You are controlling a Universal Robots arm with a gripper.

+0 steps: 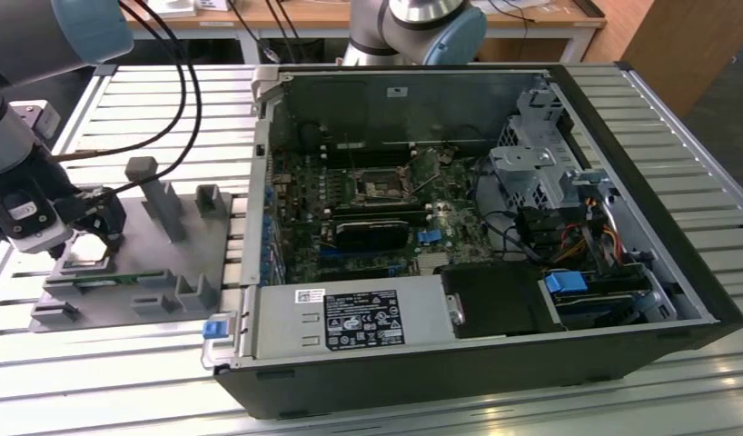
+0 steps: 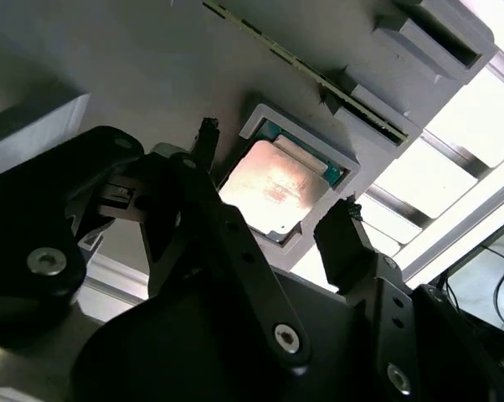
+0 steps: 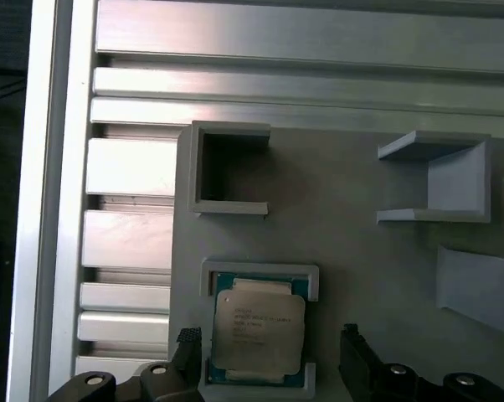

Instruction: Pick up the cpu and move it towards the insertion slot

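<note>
The cpu (image 3: 256, 331) lies flat in a framed recess of the grey block (image 1: 105, 313), at the exterior view's left. It is well apart from the insertion slot (image 1: 381, 186) inside the case (image 1: 687, 263). The recess holds the chip square for pickup. The gripper (image 2: 276, 172) hangs just above it with fingers released, one either side, placed to catch opposite edges. You have no grasp yet.
</note>
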